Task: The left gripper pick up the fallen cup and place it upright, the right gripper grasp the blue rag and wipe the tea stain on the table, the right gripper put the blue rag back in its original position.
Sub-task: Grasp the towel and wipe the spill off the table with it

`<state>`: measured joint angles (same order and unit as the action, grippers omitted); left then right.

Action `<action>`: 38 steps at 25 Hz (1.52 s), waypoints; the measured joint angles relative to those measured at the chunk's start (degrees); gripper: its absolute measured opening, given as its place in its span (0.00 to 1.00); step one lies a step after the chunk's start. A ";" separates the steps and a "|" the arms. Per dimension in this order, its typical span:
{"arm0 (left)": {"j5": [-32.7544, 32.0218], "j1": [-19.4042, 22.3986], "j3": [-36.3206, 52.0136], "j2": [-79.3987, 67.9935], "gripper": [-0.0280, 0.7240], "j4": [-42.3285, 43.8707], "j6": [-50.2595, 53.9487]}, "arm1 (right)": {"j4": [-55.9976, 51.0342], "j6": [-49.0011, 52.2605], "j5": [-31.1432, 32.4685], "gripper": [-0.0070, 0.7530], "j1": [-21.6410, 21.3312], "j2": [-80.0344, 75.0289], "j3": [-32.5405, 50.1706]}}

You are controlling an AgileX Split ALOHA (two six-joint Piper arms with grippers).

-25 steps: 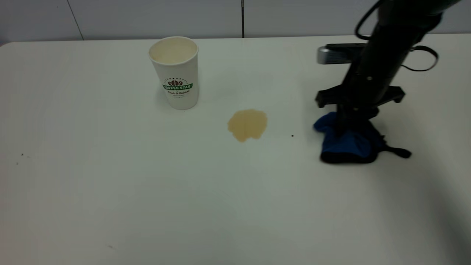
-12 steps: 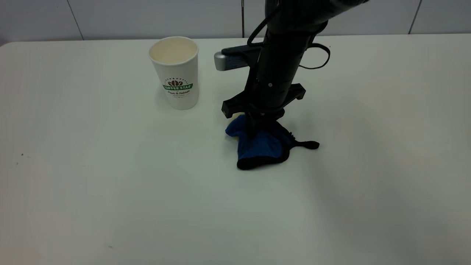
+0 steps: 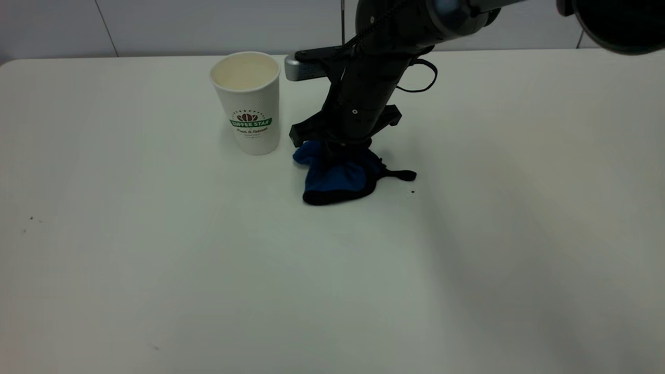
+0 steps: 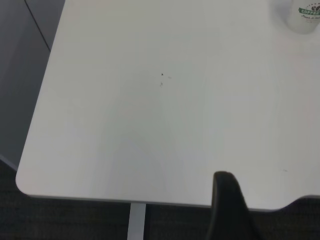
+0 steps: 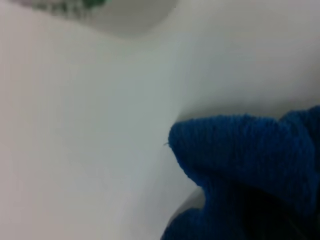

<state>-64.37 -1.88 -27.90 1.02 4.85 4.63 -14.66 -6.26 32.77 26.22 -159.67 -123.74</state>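
Dim, even overhead light; soft broad shadow spread over the table (image 3: 519,270) toward the near right corner. No glare. Heavily blurred up close on the cup; sharper elsewhere.

I see a plain test room, like a lab: a large white table (image 3: 156,270) with a rounded corner stands against a wall of pale grey panels (image 3: 218,26) with dark seams, and dark carpet floor (image 4: 65,220) shows under its edge
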 joint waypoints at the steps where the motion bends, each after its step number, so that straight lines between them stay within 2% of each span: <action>1: 0.00 0.00 0.00 0.00 0.66 0.00 0.00 | 0.49 0.82 -0.40 0.11 -0.20 -0.52 -1.02; 4: 0.00 0.00 0.00 0.00 0.66 0.00 0.00 | 2.71 4.65 -1.70 0.11 -1.73 -1.33 -2.60; 8: 0.00 0.00 0.00 0.00 0.66 0.00 0.00 | 7.84 10.63 -1.59 0.11 -5.90 -1.39 -3.04; 11: 0.00 0.00 0.00 0.00 0.66 0.00 0.00 | 10.05 13.35 1.13 0.11 -8.70 -1.39 -3.21; 14: 0.00 0.00 0.00 0.00 0.66 0.00 0.00 | 10.95 13.94 5.73 0.11 -9.54 -1.26 -3.68; 18: 0.00 0.00 0.00 0.00 0.66 0.00 0.00 | 12.60 13.71 10.03 0.11 -7.54 -1.03 -3.75; 22: 0.00 0.00 0.00 0.00 0.66 0.00 0.00 | 13.11 13.30 12.77 0.11 -2.41 -0.88 -3.75; 26: 0.00 0.00 0.00 0.00 0.66 0.00 0.00 | 12.67 13.24 12.93 0.11 3.49 -0.88 -3.75; 29: 0.00 0.00 0.00 0.00 0.66 0.00 0.05 | 11.77 13.18 10.77 0.11 6.26 -0.88 -3.75; 33: 0.00 0.00 0.00 0.00 0.66 0.00 0.05 | 11.19 13.18 8.01 0.11 6.40 -0.94 -3.69; 38: 0.00 0.00 0.00 0.00 0.66 0.00 0.05 | 10.28 13.18 4.05 0.11 2.42 -1.26 -3.69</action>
<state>-64.37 -1.88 -27.90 1.02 4.85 4.68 -4.38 6.92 36.82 28.64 -160.93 -127.43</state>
